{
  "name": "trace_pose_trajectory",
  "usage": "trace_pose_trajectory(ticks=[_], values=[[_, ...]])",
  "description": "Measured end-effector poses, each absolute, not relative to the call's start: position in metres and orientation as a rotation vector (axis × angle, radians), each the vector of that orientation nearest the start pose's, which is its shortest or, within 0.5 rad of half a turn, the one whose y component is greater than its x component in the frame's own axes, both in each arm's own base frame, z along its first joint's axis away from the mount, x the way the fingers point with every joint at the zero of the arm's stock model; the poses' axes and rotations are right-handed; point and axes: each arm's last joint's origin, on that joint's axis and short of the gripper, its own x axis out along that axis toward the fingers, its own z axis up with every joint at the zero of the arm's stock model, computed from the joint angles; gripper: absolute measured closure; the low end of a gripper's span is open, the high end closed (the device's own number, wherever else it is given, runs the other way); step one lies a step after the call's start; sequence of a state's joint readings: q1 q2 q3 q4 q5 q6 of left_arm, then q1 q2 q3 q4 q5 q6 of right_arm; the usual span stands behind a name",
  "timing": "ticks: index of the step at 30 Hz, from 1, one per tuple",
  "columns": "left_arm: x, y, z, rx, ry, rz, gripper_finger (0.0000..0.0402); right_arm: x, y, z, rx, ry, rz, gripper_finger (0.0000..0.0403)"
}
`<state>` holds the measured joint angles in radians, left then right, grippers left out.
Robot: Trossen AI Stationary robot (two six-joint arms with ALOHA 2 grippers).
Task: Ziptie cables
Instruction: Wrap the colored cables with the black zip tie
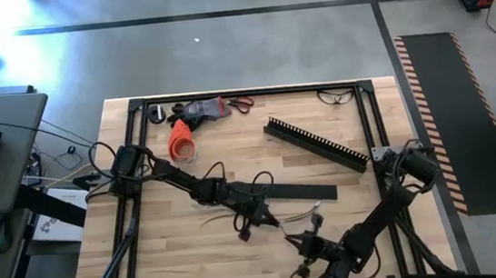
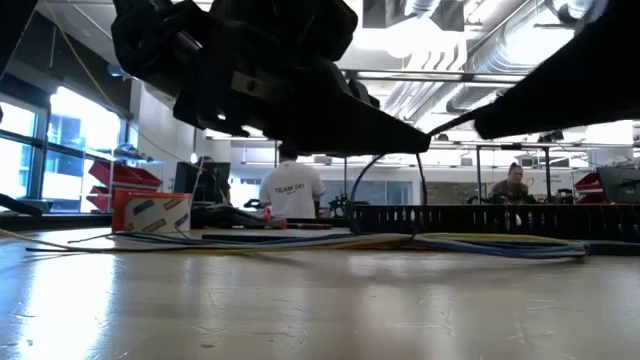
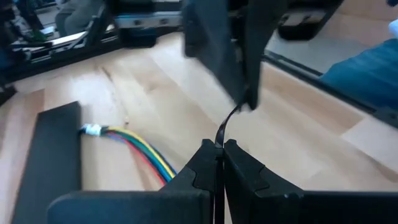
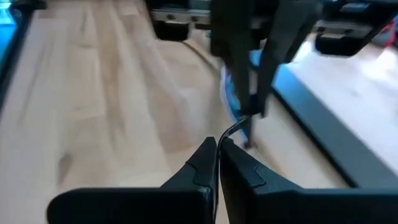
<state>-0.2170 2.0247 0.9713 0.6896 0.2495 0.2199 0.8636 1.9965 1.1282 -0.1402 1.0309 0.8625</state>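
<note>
Near the front middle of the table (image 1: 159, 257), the left tool (image 1: 257, 213) and the right tool (image 1: 302, 241) sit close together, facing each other. From above, the thin strand between them is barely visible. The wrist views show it plainly: the left tool (image 3: 219, 149) is closed on a thin black tie (image 3: 225, 127), and the right tool (image 4: 216, 147) is closed on a thin dark strand too, each facing the other tool. The cables (image 3: 140, 149), coloured wires, lie on the wood beside the flat black bar (image 3: 53, 155). The low view shows them stretched along the table (image 2: 300, 240). The comb-toothed channel (image 1: 315, 142) lies toward the back right; bare wood remains open at the front left.
</note>
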Motion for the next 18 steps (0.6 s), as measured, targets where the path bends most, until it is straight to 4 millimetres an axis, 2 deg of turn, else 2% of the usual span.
trace_pose_trajectory(ticks=[8, 13, 18], values=[[0.388, -0.089, 0.122, 0.230, 0.334, -0.430, 0.0401, 0.257, 0.277, 0.125, 0.087, 0.470, -0.355, 0.0402], [0.388, -0.089, 0.121, 0.221, 0.340, -0.435, 0.0401, 0.247, 0.272, 0.139, 0.088, 0.569, -0.322, 0.0402], [0.387, -0.094, 0.122, 0.222, 0.335, -0.450, 0.0401, 0.232, 0.263, 0.153, 0.147, 0.718, -0.322, 0.0361]])
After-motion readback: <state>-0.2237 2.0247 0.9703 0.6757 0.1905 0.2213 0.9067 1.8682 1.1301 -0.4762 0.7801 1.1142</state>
